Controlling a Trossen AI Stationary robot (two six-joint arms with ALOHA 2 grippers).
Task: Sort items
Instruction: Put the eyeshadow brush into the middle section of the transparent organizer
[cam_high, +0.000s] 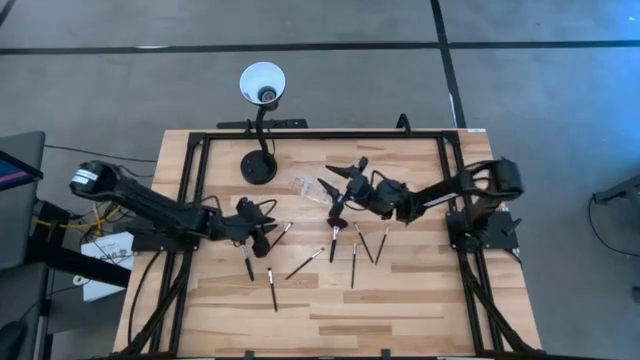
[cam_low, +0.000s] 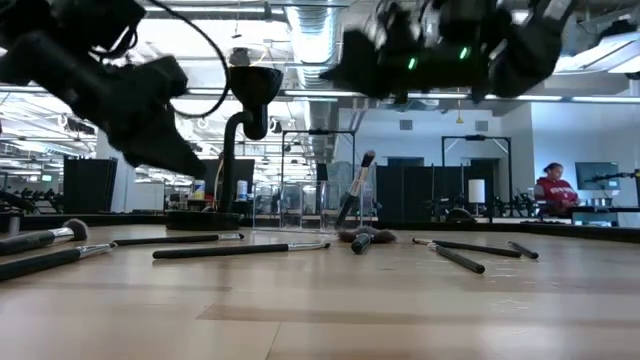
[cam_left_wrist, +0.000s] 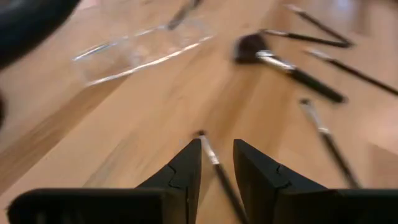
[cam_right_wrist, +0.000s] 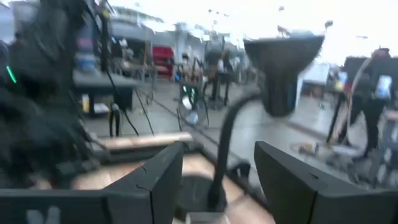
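Note:
Several slim dark-handled brushes (cam_high: 306, 264) lie flat on the wooden table, spread between the two arms. One with a wide head (cam_left_wrist: 249, 46) lies near the middle. Another brush (cam_low: 354, 190) stands slanted, tip up, below my right gripper; what it leans on I cannot tell. My left gripper (cam_high: 264, 240) hovers above the table's left-centre, fingers narrowly open (cam_left_wrist: 217, 152). A thin brush (cam_left_wrist: 211, 155) on the table shows through the gap. My right gripper (cam_high: 338, 186) is partly open (cam_right_wrist: 217, 158) above the table, beside the clear pouch (cam_high: 304, 187), and faces the lamp.
The black gooseneck lamp (cam_high: 262, 84) stands on its round base (cam_high: 259, 167) at the far edge, left of the pouch. A black frame (cam_high: 320, 135) runs round the table. There is bare wood along the near edge (cam_high: 330, 320). A person (cam_low: 555, 190) stands far back in the room.

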